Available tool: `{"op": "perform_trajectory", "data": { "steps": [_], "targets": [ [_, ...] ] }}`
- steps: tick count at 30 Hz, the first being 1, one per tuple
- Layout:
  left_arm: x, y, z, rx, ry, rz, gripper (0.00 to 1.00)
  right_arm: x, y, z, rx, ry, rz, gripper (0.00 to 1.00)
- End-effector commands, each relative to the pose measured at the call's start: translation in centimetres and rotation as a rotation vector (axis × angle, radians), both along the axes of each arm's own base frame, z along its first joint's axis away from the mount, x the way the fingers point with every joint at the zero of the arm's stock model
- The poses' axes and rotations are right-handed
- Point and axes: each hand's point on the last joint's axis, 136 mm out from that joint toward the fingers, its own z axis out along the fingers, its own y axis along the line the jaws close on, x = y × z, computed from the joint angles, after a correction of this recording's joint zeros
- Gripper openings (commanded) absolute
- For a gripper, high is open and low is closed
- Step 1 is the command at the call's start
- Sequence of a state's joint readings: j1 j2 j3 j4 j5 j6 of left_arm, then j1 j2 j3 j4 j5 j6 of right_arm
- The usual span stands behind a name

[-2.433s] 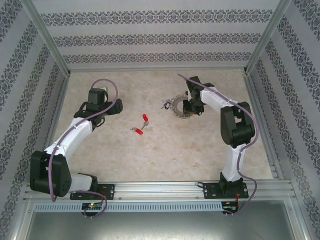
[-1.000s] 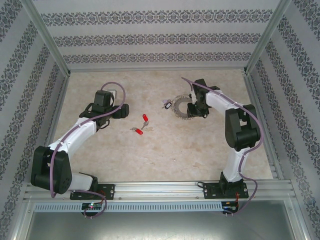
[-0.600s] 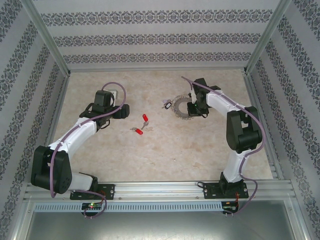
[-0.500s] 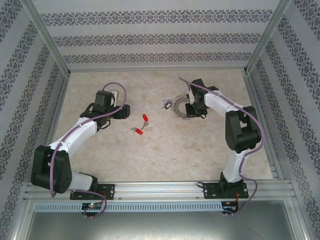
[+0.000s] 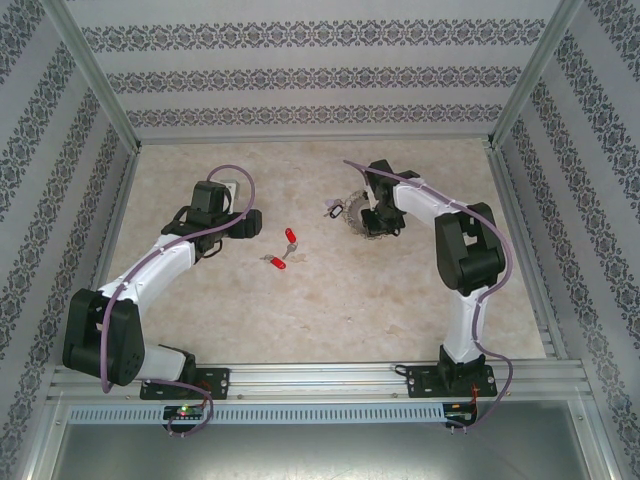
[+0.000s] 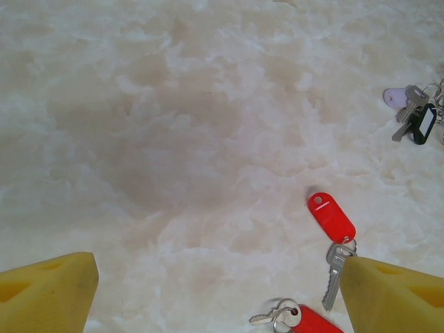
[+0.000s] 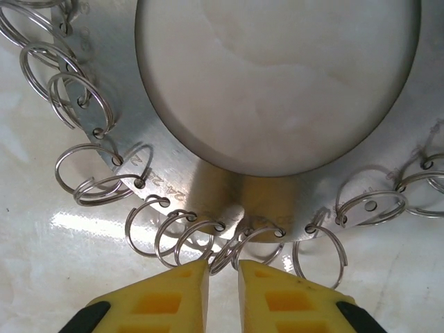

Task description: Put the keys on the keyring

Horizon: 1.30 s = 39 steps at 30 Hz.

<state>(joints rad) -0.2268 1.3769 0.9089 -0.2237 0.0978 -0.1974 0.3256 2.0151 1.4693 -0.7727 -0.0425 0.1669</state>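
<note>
- Table [image 5: 300,310]: pale marbled top. The top view takes in both my arms on it.
- My left gripper [image 5: 252,220] sits left of centre in the top view. My right gripper [image 5: 370,222] is just right of centre, over the keyring [image 5: 350,212].
- Keyring: from above it's just a small bumpy silver loop, partly under my right wrist. The right wrist cam shows more: a flat metal ring plate [image 7: 298,201] lying on the table, with numbered holes along the rim and a small split ring [image 7: 83,170] hanging from each.
- Right gripper [image 7: 223,270]: yellow pads [image 7: 173,295] drawn in to a narrow slit at the plate's near rim. One split-ring loop [image 7: 223,258] runs into the slit. I can't tell if the pads actually bite it.
- Left gripper [image 6: 218,277]: spread wide, holding nothing, touching nothing, with one yellow pad [image 6: 48,291] at each lower corner.
- Keys [image 5: 290,236]: two red dots mid-table from above, between my grippers and apart from the keyring. The left wrist cam resolves a red-headed key [image 6: 331,217] with a silver blade, just beside my right-hand pad. A second red one [image 6: 305,320] is cut off by the bottom edge.
- Left wrist cam, top right: a lilac-headed key [image 6: 399,97] and a black tag [image 6: 423,125] close together. Top view shows them as a speck just left of the keyring.
</note>
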Motion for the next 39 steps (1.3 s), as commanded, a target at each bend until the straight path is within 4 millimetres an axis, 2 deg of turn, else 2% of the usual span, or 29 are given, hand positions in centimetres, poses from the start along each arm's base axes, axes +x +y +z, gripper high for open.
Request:
{"op": "perform_trajectory", "data": {
  "steps": [1,6,11,14,17,20,22,26,30,37,39],
  "targets": [
    [0.2,-0.8,0.3,0.009,-0.023,-0.034,0.9,-0.1,-1.0,0.1,-0.085,0.009,-0.024,0.23],
    [0.2,-0.9,0.2,0.01,-0.019,-0.037,0.91,-0.4,-1.9,0.3,-0.116,-0.001,-0.029,0.32],
    [0.2,-1.1,0.1,0.009,-0.012,-0.04,0.91,-0.3,-1.8,0.4,-0.095,-0.003,-0.031,0.32],
    [0.2,-1.0,0.1,0.015,-0.013,-0.038,0.91,-0.1,-1.1,1.5,-0.085,-0.027,-0.025,0.32],
    [0.2,-1.0,0.2,0.02,-0.017,-0.038,0.91,0.1,-1.5,2.8,-0.095,-0.067,-0.05,0.29],
    [0.1,-1.1,0.1,0.021,-0.017,-0.042,0.91,0.1,-1.6,3.1,-0.078,-0.077,-0.083,0.21],
    [0.2,-1.1,0.2,0.021,-0.017,-0.041,0.91,0.0,-1.4,2.9,-0.056,-0.069,-0.093,0.17],
    [0.1,-1.2,0.1,0.023,-0.013,-0.045,0.91,0.0,-0.9,2.5,-0.025,-0.054,-0.125,0.17],
    [0.1,-1.2,0.3,0.028,-0.02,-0.046,0.91,0.0,-0.8,2.0,-0.034,-0.044,-0.149,0.24],
    [0.1,-1.2,0.3,0.031,-0.02,-0.047,0.91,-0.3,-1.6,1.0,-0.07,-0.018,-0.146,0.27],
    [0.1,-1.2,0.4,0.031,-0.021,-0.047,0.91,-0.4,-1.9,0.7,-0.076,-0.003,-0.152,0.33]
  ]
}}
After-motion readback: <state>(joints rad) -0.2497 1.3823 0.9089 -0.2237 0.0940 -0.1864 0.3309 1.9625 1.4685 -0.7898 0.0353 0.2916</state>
